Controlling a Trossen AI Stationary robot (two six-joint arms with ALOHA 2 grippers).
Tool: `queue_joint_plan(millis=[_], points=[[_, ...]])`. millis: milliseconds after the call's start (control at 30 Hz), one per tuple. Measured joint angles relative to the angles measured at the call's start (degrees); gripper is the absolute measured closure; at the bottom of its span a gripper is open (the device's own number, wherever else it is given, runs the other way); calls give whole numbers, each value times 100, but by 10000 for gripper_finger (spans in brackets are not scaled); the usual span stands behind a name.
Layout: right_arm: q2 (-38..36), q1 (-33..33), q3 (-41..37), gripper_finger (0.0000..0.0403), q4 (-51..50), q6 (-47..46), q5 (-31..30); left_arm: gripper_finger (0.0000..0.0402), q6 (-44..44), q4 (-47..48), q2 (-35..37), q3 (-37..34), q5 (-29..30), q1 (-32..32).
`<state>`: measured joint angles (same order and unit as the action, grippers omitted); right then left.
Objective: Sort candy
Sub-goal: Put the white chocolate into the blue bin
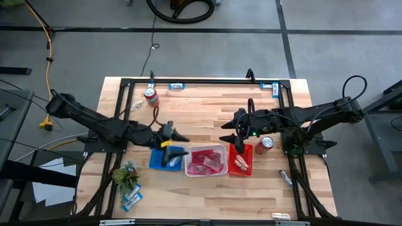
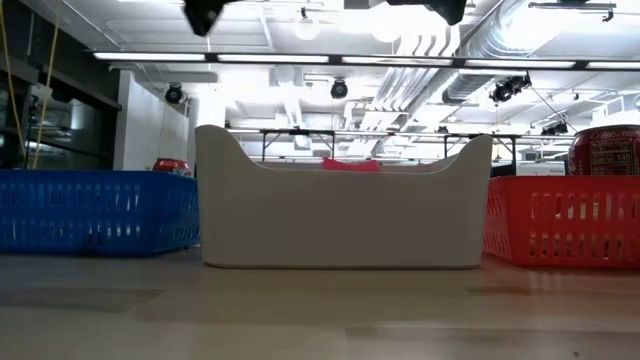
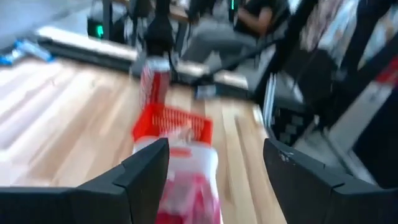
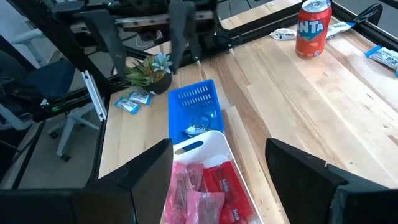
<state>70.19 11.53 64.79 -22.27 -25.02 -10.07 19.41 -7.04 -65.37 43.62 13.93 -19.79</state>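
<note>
From where I stand, three baskets sit in a row near the front of the surface [image 1: 207,107]: a blue basket [image 1: 158,161], a white bin [image 1: 220,149] and a red basket [image 1: 249,166]. The left gripper [image 1: 169,149] hangs over the blue basket with its fingers [image 3: 146,174] spread and nothing between them. It is already high up, clear of the basket wall, so the sensible thing is to swing on to the loose bars by the plant.

The right gripper [image 1: 236,147] hovers high up by the far edge of the red basket, fingers [image 4: 140,174] parted and empty. Pink and red candy [image 4: 208,186] lies heaped in the white bin, a pale piece rests in the red basket, and a few blue-and-white bars [image 1: 132,199] lie loose by the small plant [image 1: 124,176].

To go on well, I'd have one arm pick from the loose bars at a time, pinching a single packet by its flat middle, since the packets lie close and two may come up together. Keep clear of the soda cans [image 1: 151,96].
</note>
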Motion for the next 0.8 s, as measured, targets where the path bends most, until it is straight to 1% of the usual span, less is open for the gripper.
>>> queue_joint_plan(millis=[100,200,300,400,500,567,633,700,800], points=[[0,0,0,151,-30,2,0,153,44,1115,15,383,171,-357],[0,0,0,151,-68,63,0,153,176,2076,-191,897,312,-657],[0,0,0,151,-108,109,0,153,723,3338,-513,1544,295,-924],[0,-2,0,151,-167,179,0,153,1617,4964,-982,2261,99,-1220],[0,-1,0,151,-266,281,-1,153,2861,6407,-1594,2808,-344,-1528],[0,-2,0,151,-351,353,-2,153,3538,6965,-2021,3040,-836,-1735],[0,-2,0,151,-445,448,-2,153,4137,7243,-2441,3156,-1378,-1978],[0,-1,0,151,-558,487,-2,153,4744,7257,-2854,3230,-1952,-2241],[0,0,0,151,-695,592,-1,153,5649,7245,-3410,3338,-2647,-2654]])
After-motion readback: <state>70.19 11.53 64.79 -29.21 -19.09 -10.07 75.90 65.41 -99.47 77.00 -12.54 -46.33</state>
